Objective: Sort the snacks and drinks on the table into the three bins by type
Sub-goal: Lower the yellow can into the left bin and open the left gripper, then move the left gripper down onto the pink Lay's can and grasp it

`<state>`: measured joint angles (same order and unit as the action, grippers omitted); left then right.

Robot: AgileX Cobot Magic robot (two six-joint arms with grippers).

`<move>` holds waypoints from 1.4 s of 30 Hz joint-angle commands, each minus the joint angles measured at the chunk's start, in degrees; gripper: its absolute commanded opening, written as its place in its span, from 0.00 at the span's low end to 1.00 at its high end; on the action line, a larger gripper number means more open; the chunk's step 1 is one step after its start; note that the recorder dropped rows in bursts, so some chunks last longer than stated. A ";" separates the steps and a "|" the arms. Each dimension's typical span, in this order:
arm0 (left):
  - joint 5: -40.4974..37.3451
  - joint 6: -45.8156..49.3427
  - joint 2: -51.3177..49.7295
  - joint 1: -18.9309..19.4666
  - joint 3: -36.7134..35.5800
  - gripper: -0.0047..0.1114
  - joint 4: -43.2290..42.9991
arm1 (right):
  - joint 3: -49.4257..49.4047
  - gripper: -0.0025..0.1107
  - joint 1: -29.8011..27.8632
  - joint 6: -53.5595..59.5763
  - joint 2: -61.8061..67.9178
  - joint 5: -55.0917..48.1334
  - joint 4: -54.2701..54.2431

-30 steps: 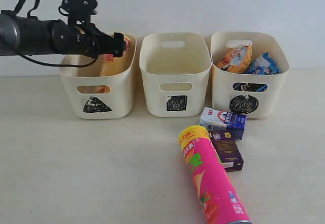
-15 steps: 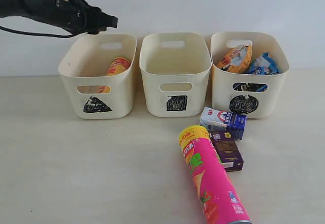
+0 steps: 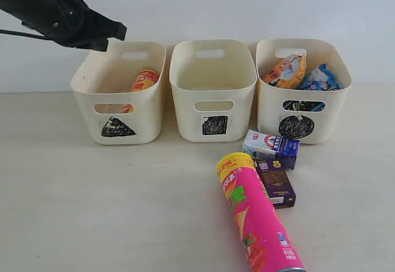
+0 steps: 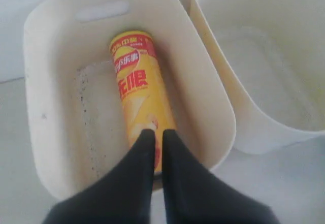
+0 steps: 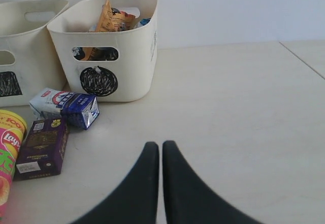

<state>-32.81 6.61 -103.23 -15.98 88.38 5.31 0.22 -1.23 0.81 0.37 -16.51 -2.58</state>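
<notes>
The yellow chip tube [image 4: 135,97] lies inside the triangle bin [image 3: 117,113], its top showing as the yellow tube [image 3: 144,79] over the rim. My left gripper [image 4: 157,132] hangs shut and empty above that bin, up at the left gripper [image 3: 117,32] in the exterior view. The pink chip tube [image 3: 256,213] lies on the table [image 3: 92,210], beside the white-blue carton [image 3: 270,145] and the dark purple carton [image 3: 276,184]. Orange packet [image 3: 285,70] and blue packet [image 3: 320,78] sit in the circle bin [image 3: 302,121]. My right gripper [image 5: 160,144] is shut, empty, well above the table.
The square bin [image 3: 213,102] stands in the middle with nothing visible inside. A pale wall runs behind the bins. In the right wrist view the cartons [image 5: 63,107] lie near the circle bin [image 5: 109,56], with bare table [image 5: 238,112] on the other side.
My left gripper let go of the yellow tube into the triangle bin, shut its jaws, and rose up and back to the left. The right arm stayed still.
</notes>
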 commanded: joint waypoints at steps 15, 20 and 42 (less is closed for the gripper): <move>-3.19 1.99 18.08 -14.13 -20.99 0.07 1.51 | -0.22 0.02 0.07 -0.02 -0.37 0.47 0.16; -5.14 0.51 17.68 -22.08 -20.99 0.07 4.83 | -0.22 0.02 0.07 -0.02 -0.37 0.47 0.16; -1.46 -12.12 0.07 -35.41 -17.17 0.87 12.62 | -0.22 0.02 0.07 -0.02 -0.37 0.62 0.16</move>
<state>-37.18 4.22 -101.37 -51.19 70.58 23.22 0.22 -1.23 0.81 0.37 -16.39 -2.47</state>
